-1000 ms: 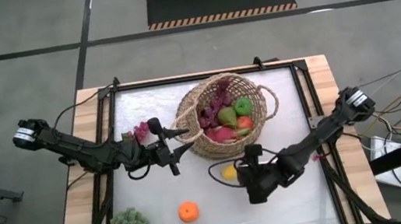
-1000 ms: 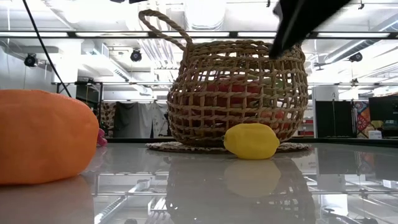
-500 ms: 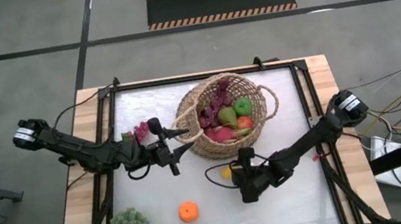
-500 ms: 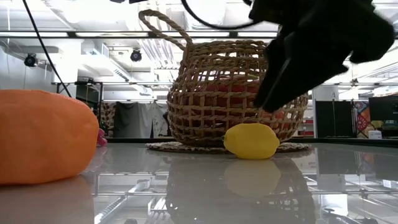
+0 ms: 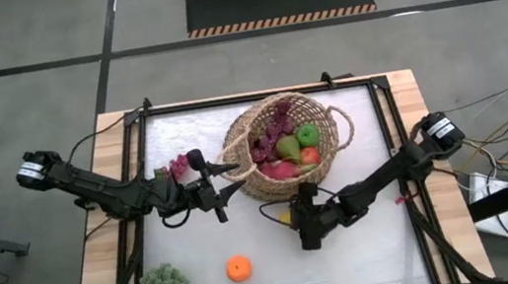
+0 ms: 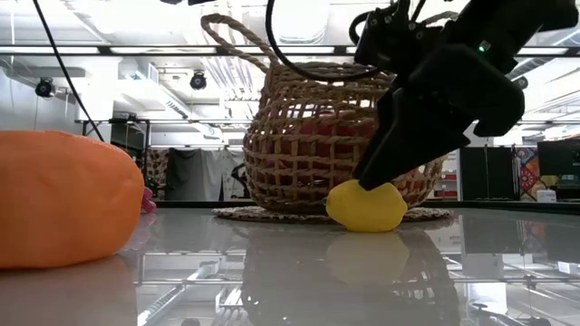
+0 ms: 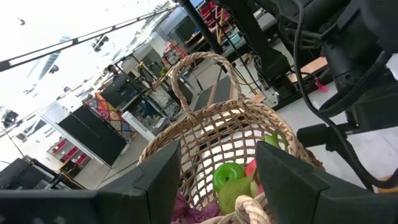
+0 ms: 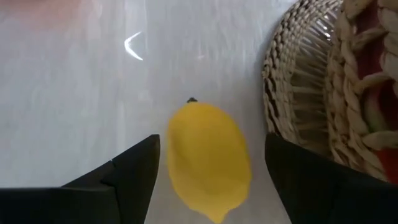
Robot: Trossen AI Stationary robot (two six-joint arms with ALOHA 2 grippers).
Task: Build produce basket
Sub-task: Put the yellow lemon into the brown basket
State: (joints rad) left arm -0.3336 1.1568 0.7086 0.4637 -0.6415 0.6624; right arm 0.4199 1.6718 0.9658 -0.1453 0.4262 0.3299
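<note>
Right wrist view: my right gripper [image 8: 205, 177] is wide open straddling the lemon [image 8: 208, 158] on the bench just beside the basket [image 8: 311, 81]; closing off-centre could squirt it away.

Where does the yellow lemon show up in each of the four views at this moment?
High view: the lemon is mostly hidden under the right hand, just in front of the basket.
Low view: centre, on the table, right hand touching its top.
Left wrist view: partly visible at the lower right edge.
Right wrist view: lower centre, between the open fingers.
Shared landmark: the basket, right beside the lemon.
</note>
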